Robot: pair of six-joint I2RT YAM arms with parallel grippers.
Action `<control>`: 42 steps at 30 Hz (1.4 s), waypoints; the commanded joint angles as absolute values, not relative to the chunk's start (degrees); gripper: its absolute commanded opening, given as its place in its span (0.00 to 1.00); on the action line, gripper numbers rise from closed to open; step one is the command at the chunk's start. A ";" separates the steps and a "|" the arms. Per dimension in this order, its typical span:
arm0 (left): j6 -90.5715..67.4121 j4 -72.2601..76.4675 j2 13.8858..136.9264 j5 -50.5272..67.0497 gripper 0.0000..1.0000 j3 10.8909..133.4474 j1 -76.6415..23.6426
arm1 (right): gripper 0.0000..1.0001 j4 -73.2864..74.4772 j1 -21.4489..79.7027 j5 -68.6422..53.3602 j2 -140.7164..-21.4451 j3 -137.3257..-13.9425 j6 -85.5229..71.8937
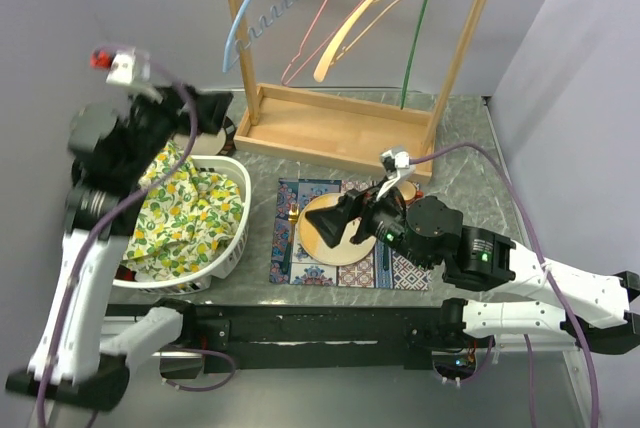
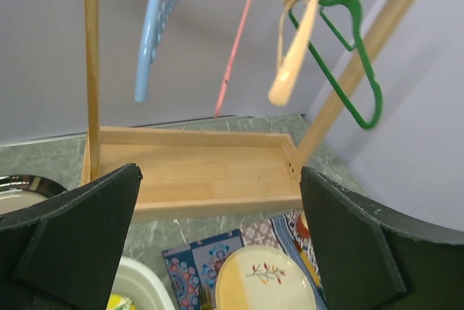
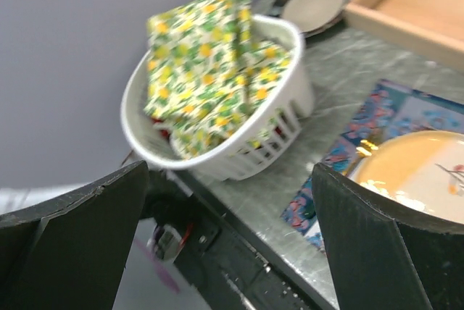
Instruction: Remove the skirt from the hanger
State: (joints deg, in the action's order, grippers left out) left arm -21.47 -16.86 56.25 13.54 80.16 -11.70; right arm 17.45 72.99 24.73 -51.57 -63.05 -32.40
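Observation:
The skirt [image 1: 185, 210], yellow and green floral cloth, lies bunched in the white basket [image 1: 236, 238]; it also shows in the right wrist view [image 3: 210, 64]. Several bare hangers hang on the wooden rack: blue [image 1: 255, 18], pink [image 1: 320, 18], wooden [image 1: 360, 18] and green [image 1: 415, 38]. None carries cloth. My left gripper [image 1: 222, 113] is open and empty, raised by the rack's left post, facing the rack [image 2: 220, 176]. My right gripper [image 1: 335, 220] is open and empty, high over the plate, facing the basket [image 3: 230, 172].
The rack's wooden base tray [image 1: 330, 128] stands at the back. A yellow and white plate [image 1: 345, 248] lies on a patterned placemat [image 1: 300, 268] right of the basket. A metal dish [image 3: 319, 2] sits behind the basket. Grey walls close in at left and right.

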 commanded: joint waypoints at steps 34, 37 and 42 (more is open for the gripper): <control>-26.89 -19.07 22.50 26.98 0.97 51.06 -11.60 | 1.00 22.24 73.12 47.73 -45.79 -63.20 -37.53; -27.25 -18.90 21.97 27.07 0.97 50.80 -11.69 | 1.00 21.36 73.13 47.29 -44.83 -62.40 -36.91; -27.33 -19.07 21.88 26.63 0.97 51.24 -11.60 | 1.00 21.36 73.12 47.20 -44.21 -62.40 -36.83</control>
State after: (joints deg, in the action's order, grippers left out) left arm -26.68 -19.68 22.24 26.22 49.12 -11.70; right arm 23.31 72.99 44.99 -45.06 -62.24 -36.40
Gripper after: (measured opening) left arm 0.969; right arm 0.998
